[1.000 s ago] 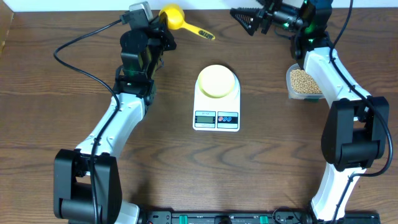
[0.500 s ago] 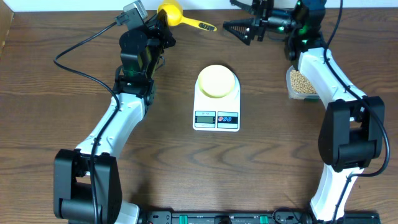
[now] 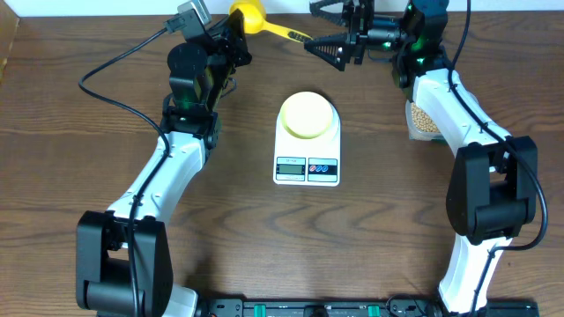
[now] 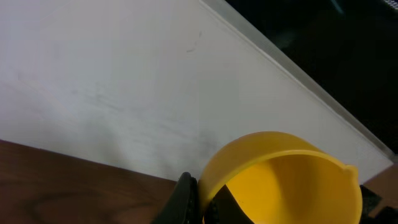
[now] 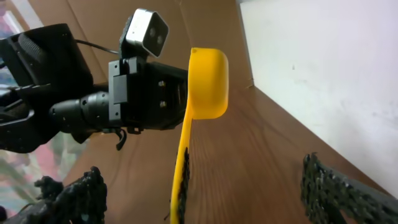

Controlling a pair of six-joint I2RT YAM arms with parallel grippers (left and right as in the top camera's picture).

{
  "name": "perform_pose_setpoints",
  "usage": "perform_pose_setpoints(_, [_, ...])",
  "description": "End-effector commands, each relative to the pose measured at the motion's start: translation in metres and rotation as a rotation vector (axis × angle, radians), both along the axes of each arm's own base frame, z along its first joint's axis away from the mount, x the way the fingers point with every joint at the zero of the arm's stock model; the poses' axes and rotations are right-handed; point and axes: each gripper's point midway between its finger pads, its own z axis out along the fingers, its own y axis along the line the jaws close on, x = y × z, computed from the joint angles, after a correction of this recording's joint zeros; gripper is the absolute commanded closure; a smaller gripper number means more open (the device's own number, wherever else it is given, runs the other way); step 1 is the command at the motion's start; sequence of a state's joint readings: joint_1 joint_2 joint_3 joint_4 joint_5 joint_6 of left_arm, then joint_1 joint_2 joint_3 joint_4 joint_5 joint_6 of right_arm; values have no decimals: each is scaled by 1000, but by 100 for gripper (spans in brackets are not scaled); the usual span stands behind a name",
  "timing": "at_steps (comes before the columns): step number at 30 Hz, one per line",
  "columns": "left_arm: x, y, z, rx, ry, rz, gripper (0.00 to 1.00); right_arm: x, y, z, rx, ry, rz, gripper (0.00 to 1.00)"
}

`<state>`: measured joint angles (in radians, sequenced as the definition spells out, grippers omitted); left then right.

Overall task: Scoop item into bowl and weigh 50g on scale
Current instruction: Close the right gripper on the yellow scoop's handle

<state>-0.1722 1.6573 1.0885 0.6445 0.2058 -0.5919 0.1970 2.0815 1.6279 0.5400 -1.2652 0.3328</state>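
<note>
My left gripper (image 3: 233,35) is shut on the rim of a yellow scoop (image 3: 248,15) at the table's far edge. The left wrist view shows the jaws (image 4: 202,202) pinching the scoop's cup (image 4: 292,183). The scoop's handle (image 3: 291,34) points right, and its end lies between the open fingers of my right gripper (image 3: 328,28). In the right wrist view the handle (image 5: 181,168) runs between the spread fingers (image 5: 205,196) without touching them. The empty cream bowl (image 3: 307,114) sits on the white scale (image 3: 307,167). The beans (image 3: 421,116) lie in a clear tub, partly hidden by my right arm.
A white wall (image 4: 124,81) borders the table's far edge just behind the scoop. The left arm's cable (image 3: 106,62) loops over the left of the table. The left wrist camera (image 5: 148,31) shows in the right wrist view.
My right gripper has swung left along the far edge and now straddles the scoop's handle end. My left gripper has shifted the scoop slightly right and toward the wall.
</note>
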Motion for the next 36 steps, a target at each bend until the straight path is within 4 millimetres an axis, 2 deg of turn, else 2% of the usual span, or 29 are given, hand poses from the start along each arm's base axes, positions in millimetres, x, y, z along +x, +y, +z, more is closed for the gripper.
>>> perform_pose_setpoints(1, [-2, -7, 11, -21, -31, -46, 92, -11, 13, 5, 1, -8, 63, 7])
perform_pose_setpoints(5, [-2, -8, 15, -23, -48, -55, 92, -20, 19, 6, -1, -17, 110, 10])
perform_pose_setpoints(8, [-3, -10, 15, -23, -48, -67, 92, -29, 22, 8, 0, -45, 153, 15])
perform_pose_setpoints(11, [-5, -14, 17, -24, -56, -89, 92, -35, 22, 9, 0, -67, 185, 26])
perform_pose_setpoints(19, [-5, -15, 17, -23, -58, -96, 92, -35, 22, 9, 0, -66, 187, 46])
perform_pose_setpoints(22, [-5, -15, 17, -23, -58, -96, 92, -35, 23, 9, 0, -67, 188, 48])
perform_pose_setpoints(25, [-5, -14, 17, -25, -58, -95, 92, -38, 27, 9, 0, -103, 194, 55])
perform_pose_setpoints(28, [-3, -9, 17, -93, -32, -62, 92, -37, 31, 10, 2, -122, 182, 55])
perform_pose_setpoints(32, [2, 5, 17, -250, 14, 19, 92, -25, 32, 12, 9, -124, 111, 57])
perform_pose_setpoints(36, [3, 8, 17, -285, 22, 39, 92, -17, 30, 13, 13, -123, 65, 60])
